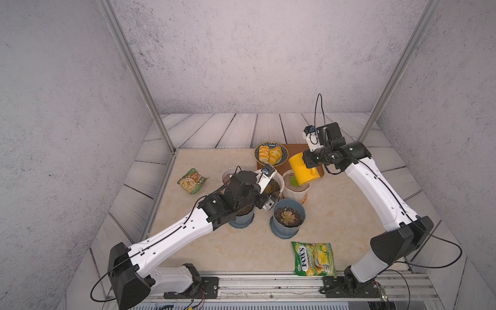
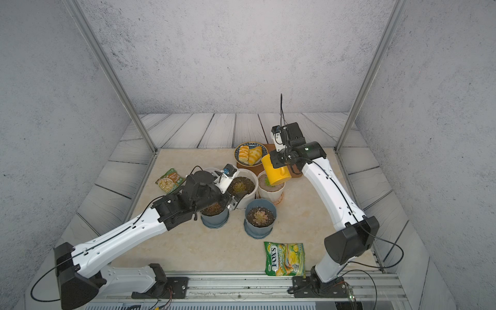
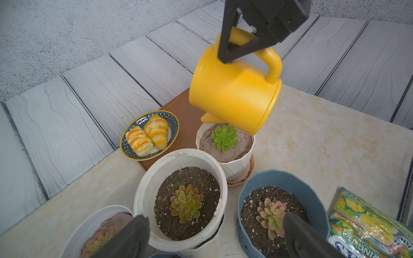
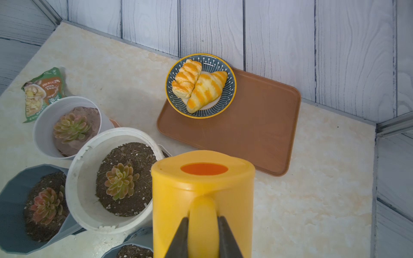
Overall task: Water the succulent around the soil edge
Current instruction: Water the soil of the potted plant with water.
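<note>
Beige marbled tabletop [image 1: 335, 214] lay inside a grey plank surround and rough grey walls. On it, the right gripper [image 4: 203, 223] was pinched narrowly around the handle [image 3: 271, 62] of the yellow watering can [image 1: 303, 169], which hung tipped spout-down over the white faceted pot [image 3: 237, 167]. Its spout [image 3: 209, 118] sat above the soil edge on the side toward the brown tray [image 4: 257, 125], just beside the green succulent [image 3: 224, 137] at the pot's centre. The left gripper [image 3: 214, 223] stood wide and held nothing, poised above the large white pot [image 3: 143, 196] and the blue pot [image 3: 290, 178]. A plate [image 4: 228, 73] with two pastries rested on the tray, and a candy bag [image 1: 314, 259] lay near the table's front edge.
</note>
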Robot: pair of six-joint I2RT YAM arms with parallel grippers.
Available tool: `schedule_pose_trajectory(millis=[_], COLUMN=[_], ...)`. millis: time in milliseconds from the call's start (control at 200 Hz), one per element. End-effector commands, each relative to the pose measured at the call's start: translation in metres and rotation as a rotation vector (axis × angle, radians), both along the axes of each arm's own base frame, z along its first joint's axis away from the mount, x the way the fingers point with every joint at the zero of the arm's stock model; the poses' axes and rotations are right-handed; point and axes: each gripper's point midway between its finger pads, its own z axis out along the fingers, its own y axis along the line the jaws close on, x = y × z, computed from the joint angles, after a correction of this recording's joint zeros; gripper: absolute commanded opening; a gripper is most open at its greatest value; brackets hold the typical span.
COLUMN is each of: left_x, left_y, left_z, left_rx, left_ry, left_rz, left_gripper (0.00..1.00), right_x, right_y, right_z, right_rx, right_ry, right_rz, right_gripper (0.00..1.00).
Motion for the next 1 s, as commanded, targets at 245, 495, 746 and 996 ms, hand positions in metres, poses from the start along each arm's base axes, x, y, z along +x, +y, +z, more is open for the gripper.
schedule_pose_trajectory(millis=[245, 495, 746, 996], left_x=[-0.003, -0.002, -0.003, -0.003], left_y=[-0.004, -0.004, -0.005, -0.005], left_z=[-0.001, -0.001, -0.002, -0.001], left_rx=[0.000, -0.003, -0.001, 0.002], left_ry=[-0.009, -0.008, -0.006, -0.013], left_rz=[-0.014, -0.010, -0.013, -0.010], left_gripper=[0.98, 0.98, 0.98, 0.98], right_x=[0.001, -0.015, -0.033, -0.054], right_y=[-0.024, -0.032, -0.041, -0.045], right_z=[0.002, 0.003, 0.000, -0.005], right_rx=[-0.064, -0.066, -0.062, -0.037], right_ry=[-0.026, -0.025, -0.028, -0.009], right_rz=[-0.074, -0.087, -0.099, -0.092], right_gripper=[0.00, 0.00, 0.00, 0.00])
